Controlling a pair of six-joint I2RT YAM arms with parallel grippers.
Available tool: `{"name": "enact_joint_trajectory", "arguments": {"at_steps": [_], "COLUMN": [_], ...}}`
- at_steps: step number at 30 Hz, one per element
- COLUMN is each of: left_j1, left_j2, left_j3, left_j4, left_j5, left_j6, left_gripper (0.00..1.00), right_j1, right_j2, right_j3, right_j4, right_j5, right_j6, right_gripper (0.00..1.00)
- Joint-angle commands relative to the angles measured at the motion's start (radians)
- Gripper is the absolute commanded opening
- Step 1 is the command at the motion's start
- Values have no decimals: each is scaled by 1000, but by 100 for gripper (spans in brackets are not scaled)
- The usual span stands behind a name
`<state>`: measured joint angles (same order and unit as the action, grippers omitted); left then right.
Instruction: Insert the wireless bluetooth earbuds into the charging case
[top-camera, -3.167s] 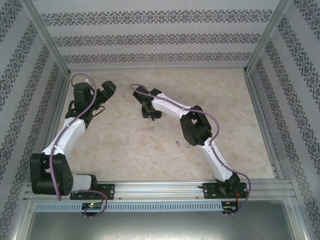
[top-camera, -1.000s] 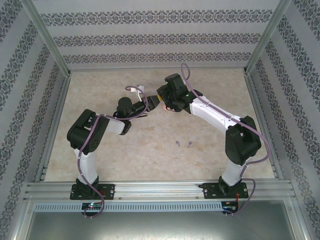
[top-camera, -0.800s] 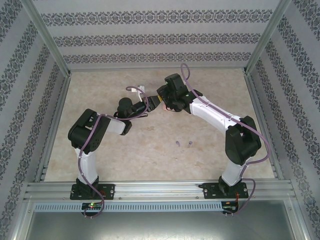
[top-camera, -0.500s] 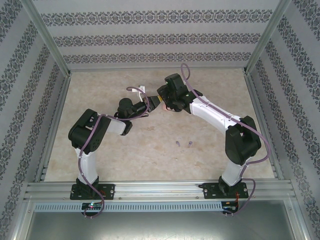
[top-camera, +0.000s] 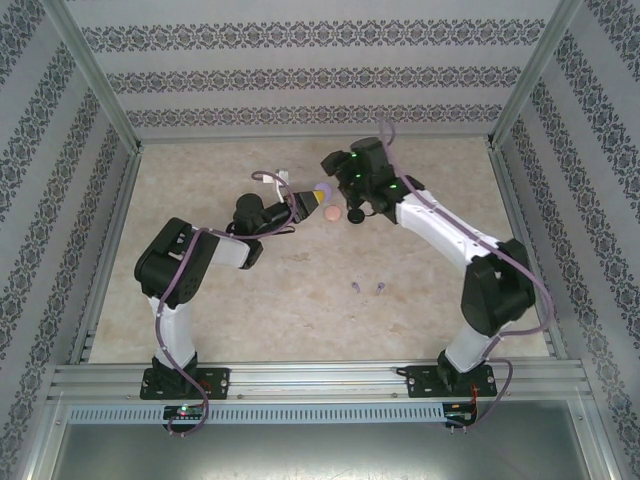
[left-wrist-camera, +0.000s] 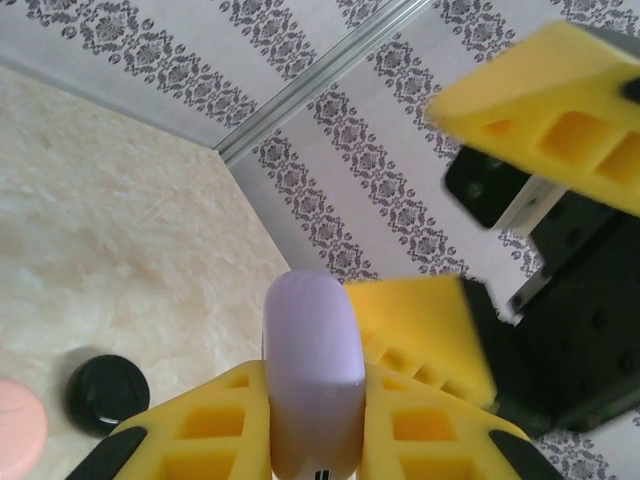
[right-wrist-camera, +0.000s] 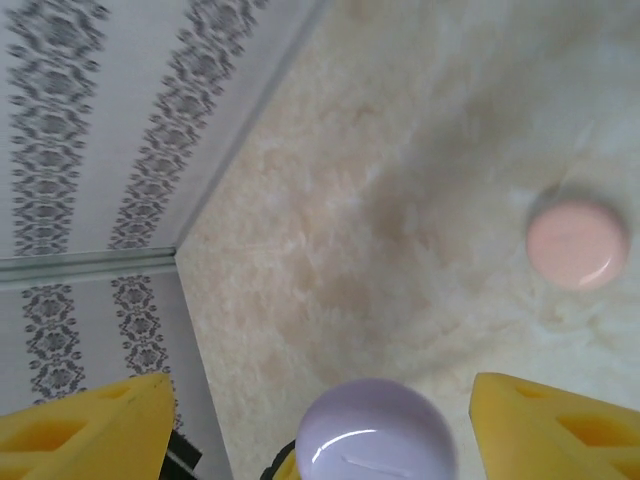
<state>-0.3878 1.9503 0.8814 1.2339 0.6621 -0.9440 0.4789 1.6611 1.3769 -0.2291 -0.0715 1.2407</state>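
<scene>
left arm (top-camera: 180, 270) elbow folded, forearm reaching inward – left gripper (top-camera: 308, 200) clamped on purple case (left-wrist-camera: 310, 370). right arm (top-camera: 440, 225) stretched far forward, wrist angled down – right gripper (right-wrist-camera: 325, 425) jaws wide apart, holding nothing.

My end effector (right-wrist-camera: 320, 400) stands wide open, and its two yellow fingers (right-wrist-camera: 90, 425) sit at the lower corners. Between them, touching neither one, is a lilac round case (right-wrist-camera: 375, 435) with a glossy top. Further away, a pink round case (right-wrist-camera: 578, 243) lies on the beige worktop (right-wrist-camera: 400, 180). At the left rises a patterned wall (right-wrist-camera: 90, 110).
</scene>
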Motion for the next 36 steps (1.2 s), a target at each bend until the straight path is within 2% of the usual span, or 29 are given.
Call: {"name": "enact_joint_trajectory", "arguments": {"at_steps": [1,9,12,18,29,36], "left_j1": [58,122,124,124,123,124], "left_j2": [-85,-198,-229,-271,-282,-299], "left_j3": [15,75,114,154,175,174], "left_j4": [-65,-342,-467,-613,-667,-663], "left_j5": [117,327,377,419,444,458], "left_j6": [13,143,212,295,318,319], "left_gripper": [0,0,0,0,0,0], "right_j1": [-43,-108,-109,-95,-46,-75], "right_j2": [-106,-177,-176,-133,-53,-8], "right_j3": [-62,-256,-296,-288,-226,-248], "right_j4": [55,245,314,386,397,404], "right_j5": [-66,-325,-431,-550,-553,-513], "right_j6": [-222,-643,-723,-738,-735,-729], "right_gripper": [78,78,78,76,74,70]}}
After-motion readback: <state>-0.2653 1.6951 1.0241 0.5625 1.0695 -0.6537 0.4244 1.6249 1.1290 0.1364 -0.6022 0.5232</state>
